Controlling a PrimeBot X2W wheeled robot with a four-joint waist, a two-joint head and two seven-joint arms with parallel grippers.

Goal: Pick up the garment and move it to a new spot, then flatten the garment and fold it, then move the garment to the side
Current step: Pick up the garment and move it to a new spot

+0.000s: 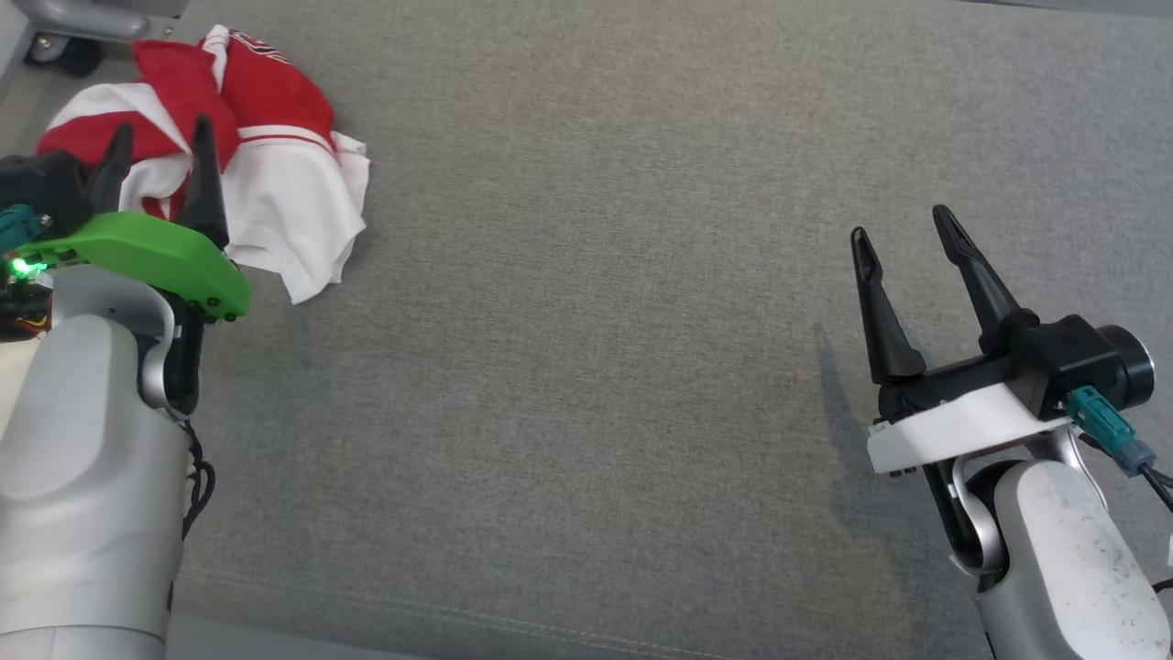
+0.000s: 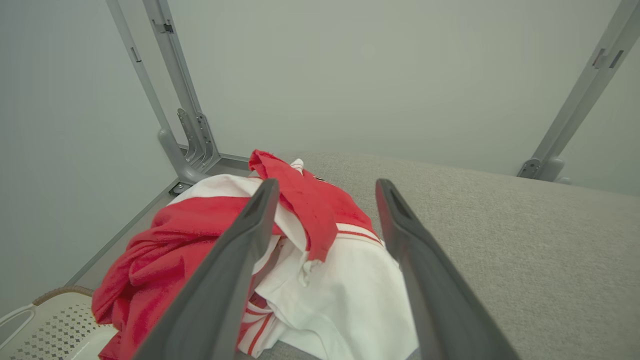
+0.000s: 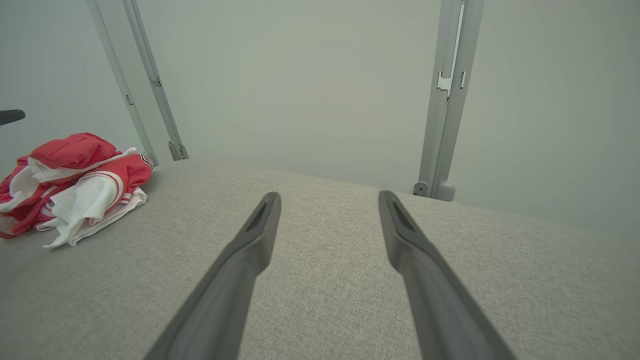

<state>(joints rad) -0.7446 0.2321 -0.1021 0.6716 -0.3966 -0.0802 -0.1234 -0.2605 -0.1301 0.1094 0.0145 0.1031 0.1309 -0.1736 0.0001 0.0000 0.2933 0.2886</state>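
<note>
table (image 1: 586, 385): grey fabric top, mostly bare, takes up nearly the whole head view. Plenty of free area centre and right for the flatten/fold steps

garment (image 1: 284, 183): red and white, bunched in a heap at the far-left corner of the table, one white flap trailing toward the near side. Left side of the heap sits right at the table edge. In the left wrist view some red cloth looks to hang over it above a white perforated basket (image 2: 45, 325), can't confirm contact

left gripper (image 1: 162, 128): over the near side of the heap, spread fully wide, nothing held. Left wrist view has the fingers (image 2: 230, 260) straddling the red/white folds. Touching or just above, can't tell from these frames

right gripper (image 1: 902, 225): well apart from the garment, over bare table at the right, likewise fully apart, empty

status, my read: step one (pick up and relocate) not yet done, no grasp closed. Flatten, fold, move aside all outstanding, so basically at the start

next needs: left fingers down into the heap, closing on a decent bunch of cloth rather than just the top red fold, else it may slip or drag. Heap is tangled, so expect it to come up as a lump. Right arm likely needed for spreading
</note>
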